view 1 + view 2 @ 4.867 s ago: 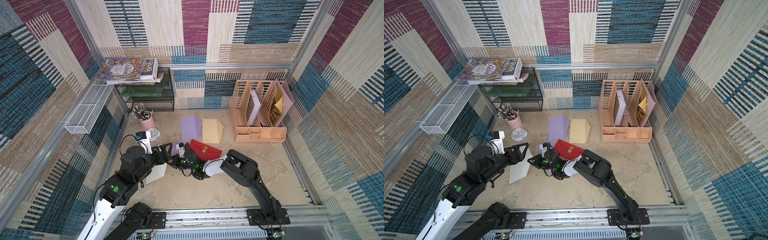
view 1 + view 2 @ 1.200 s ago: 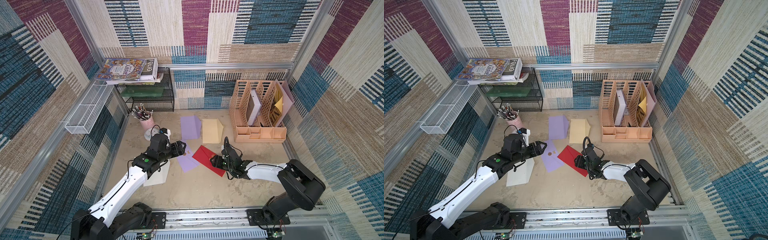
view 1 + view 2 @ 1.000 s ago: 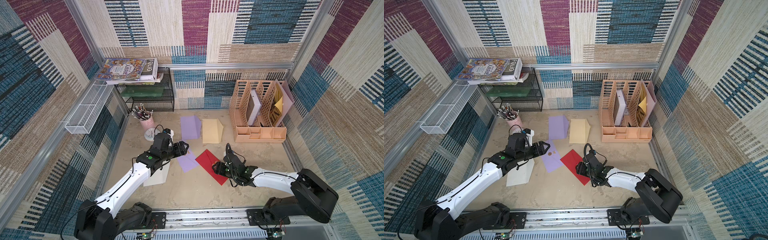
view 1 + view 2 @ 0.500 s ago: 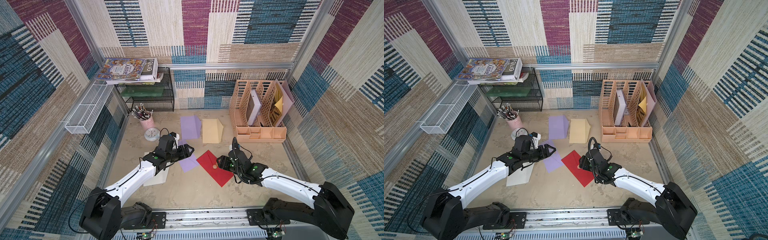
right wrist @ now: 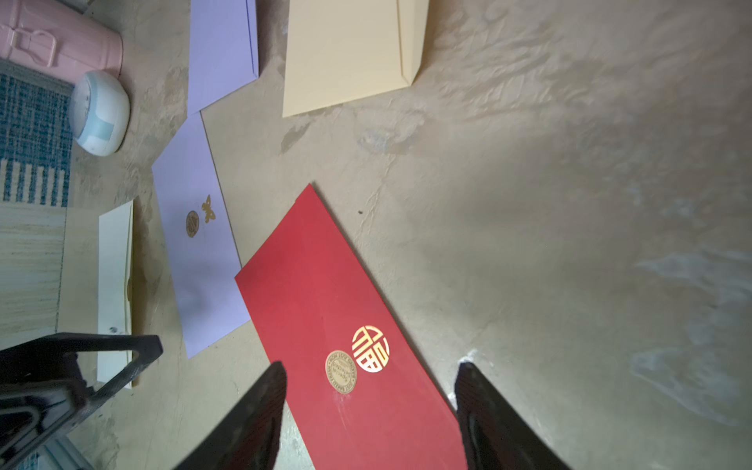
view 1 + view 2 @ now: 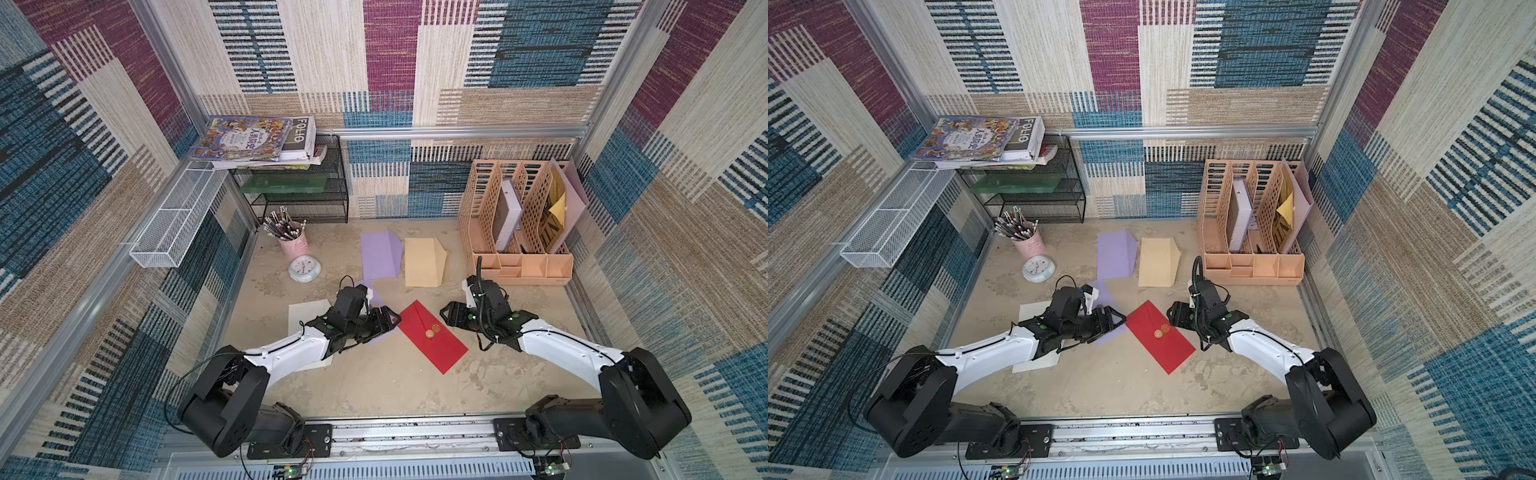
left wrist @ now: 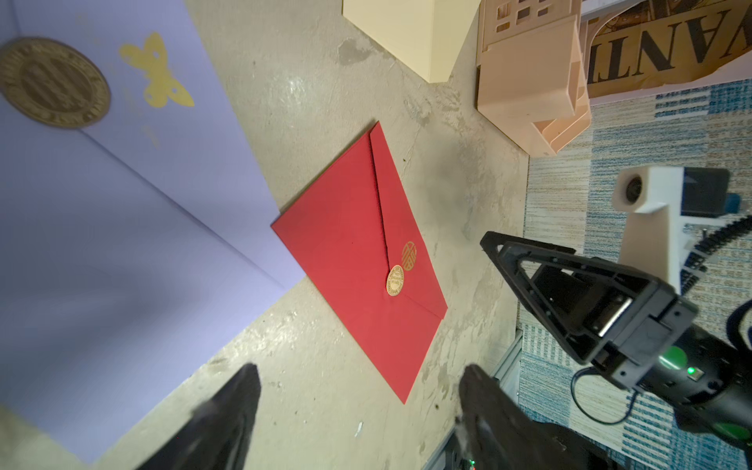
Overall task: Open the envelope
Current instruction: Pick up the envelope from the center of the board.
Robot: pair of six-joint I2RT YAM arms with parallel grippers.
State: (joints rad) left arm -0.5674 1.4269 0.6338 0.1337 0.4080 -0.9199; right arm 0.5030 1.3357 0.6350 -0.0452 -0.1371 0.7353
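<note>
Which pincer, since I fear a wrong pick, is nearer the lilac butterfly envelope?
Left. The left pincer is right at the edge of the lilac butterfly envelope; the right pincer is across the red envelope, on its far side.

red envelope (image 6: 432, 334): plain red, gold round sticker (image 5: 341, 372), gold emblem (image 5: 370, 348). lilac envelope (image 7: 122, 203): dull-gold seal (image 7: 55, 83), gold butterfly (image 7: 156, 73). cream envelope (image 6: 422, 262): plain. pen cup (image 6: 294, 248) pink, organiser (image 6: 519, 264) peach. wire basket (image 6: 174, 224) white, mesh shelf (image 6: 299, 208) black. tabletop (image 6: 374, 386) mottled beige-grey. walls (image 6: 390, 50): woven patchwork of blue, magenta, beige and cream blocks, many striped dark. clock (image 5: 99, 118) looks white with pale blue, hard to tell at this size.
</note>
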